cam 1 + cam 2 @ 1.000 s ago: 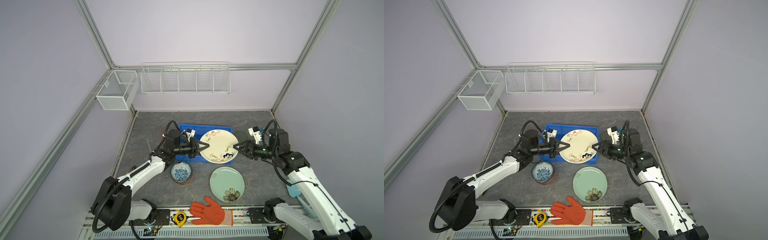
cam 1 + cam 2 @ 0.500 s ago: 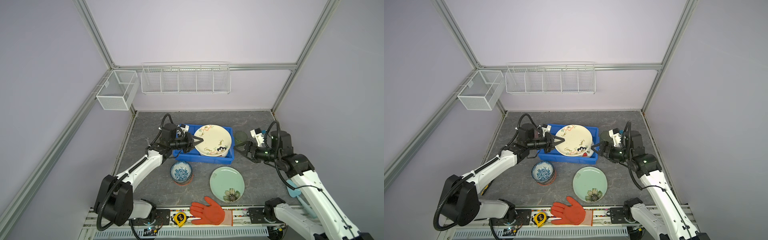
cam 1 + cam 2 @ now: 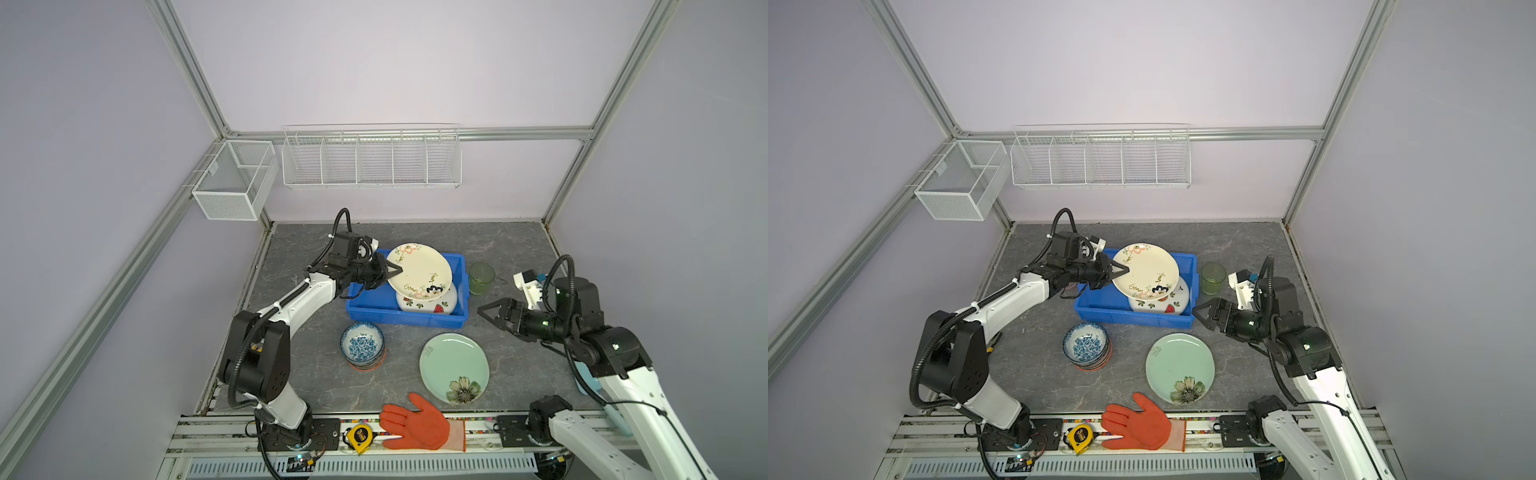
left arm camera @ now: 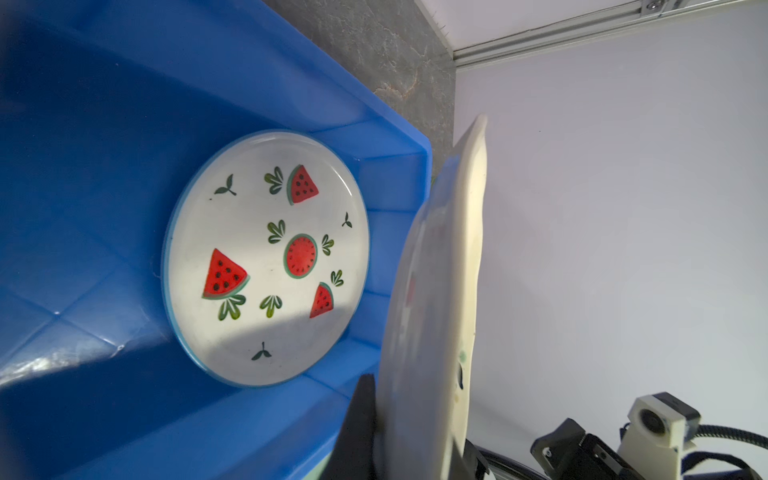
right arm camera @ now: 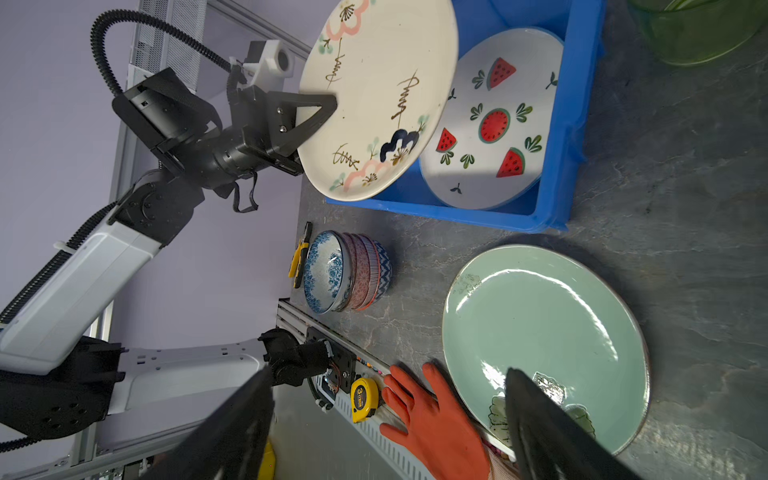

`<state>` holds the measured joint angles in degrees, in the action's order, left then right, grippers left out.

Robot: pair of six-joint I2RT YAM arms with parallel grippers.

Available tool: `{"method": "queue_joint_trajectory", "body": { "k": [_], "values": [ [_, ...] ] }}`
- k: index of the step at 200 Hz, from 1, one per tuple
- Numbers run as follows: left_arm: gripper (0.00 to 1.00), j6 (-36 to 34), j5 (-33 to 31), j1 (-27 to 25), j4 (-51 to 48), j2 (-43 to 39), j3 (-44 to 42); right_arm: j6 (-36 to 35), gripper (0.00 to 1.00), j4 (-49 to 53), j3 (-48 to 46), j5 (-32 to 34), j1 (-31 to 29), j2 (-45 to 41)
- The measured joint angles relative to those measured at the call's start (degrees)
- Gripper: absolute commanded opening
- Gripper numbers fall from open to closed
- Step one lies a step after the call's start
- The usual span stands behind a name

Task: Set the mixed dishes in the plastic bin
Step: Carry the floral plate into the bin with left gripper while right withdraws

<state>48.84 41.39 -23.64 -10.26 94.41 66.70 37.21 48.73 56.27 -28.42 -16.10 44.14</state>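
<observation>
Right claw (image 3: 484, 313) backed off wide open; left claw (image 3: 398, 271) pinches floral plate (image 3: 422, 270) rim over bin (image 3: 405, 322).

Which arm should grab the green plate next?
The right. The right gripper is open and empty, near the green plate. The left gripper is busy, shut on the cream plate over the bin.

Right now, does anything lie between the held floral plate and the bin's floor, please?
Yes: the watermelon plate lies in the blue bin, partly under the floral plate held by the left gripper.
</observation>
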Motion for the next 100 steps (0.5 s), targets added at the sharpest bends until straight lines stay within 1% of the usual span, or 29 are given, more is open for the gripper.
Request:
{"method": "queue_joint_trajectory", "body": {
  "k": [34, 100],
  "values": [
    [0.0, -1.6, -1.5, 0.0, 0.0, 4.1, 1.7, -0.9, 0.88, 2.1, 0.0, 0.8, 0.0, -0.3],
    [0.0, -3.7, -4.1, -0.6, -0.2, 9.3, 5.2, -2.0, 0.88, 4.8, 0.0, 2.3, 0.0, -1.3]
  ]
}}
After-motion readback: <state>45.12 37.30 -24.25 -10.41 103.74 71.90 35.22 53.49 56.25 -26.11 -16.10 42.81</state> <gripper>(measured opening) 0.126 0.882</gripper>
